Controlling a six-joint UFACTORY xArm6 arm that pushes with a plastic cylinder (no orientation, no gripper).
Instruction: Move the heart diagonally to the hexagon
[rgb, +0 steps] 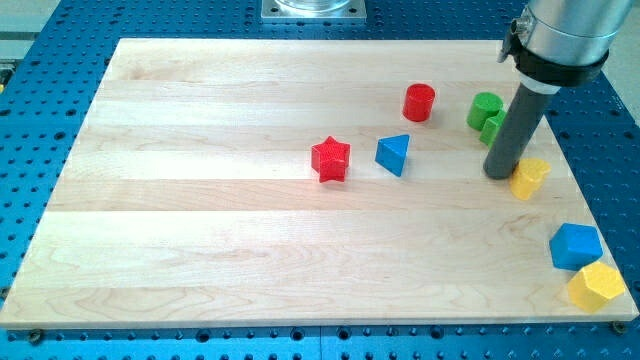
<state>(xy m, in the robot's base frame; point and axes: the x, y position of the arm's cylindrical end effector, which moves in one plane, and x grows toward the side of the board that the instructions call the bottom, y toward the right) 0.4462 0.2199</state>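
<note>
Resting on the wooden board (200, 200), my tip (498, 174) sits at the view's right, just left of a yellow block (530, 177) and touching or nearly touching it; contact is too close to call. That yellow block may be the heart, though its shape is hard to read from this angle. No gripper on this rig: the rod is bare and holds nothing.

Two green blocks lie just above the tip, one partly hidden behind the rod; that one looks angular, shape uncertain, and the other is a round cylinder.

Red cylinder (419, 102) stands left of the green ones, toward the view's top.

Red star (331, 159) sits near the board's middle, with a blue triangle (393, 154) just to its right, apart from it.

Blue block (575, 246), a cube, lies at the view's lower right. A second yellow block (596, 287), the hexagon, sits just below it at the board's corner, touching or close to touching.

The yellow block by the tip is well apart from the blue and yellow pair, above and to their left.

Board rests on a blue perforated table (40, 80).
</note>
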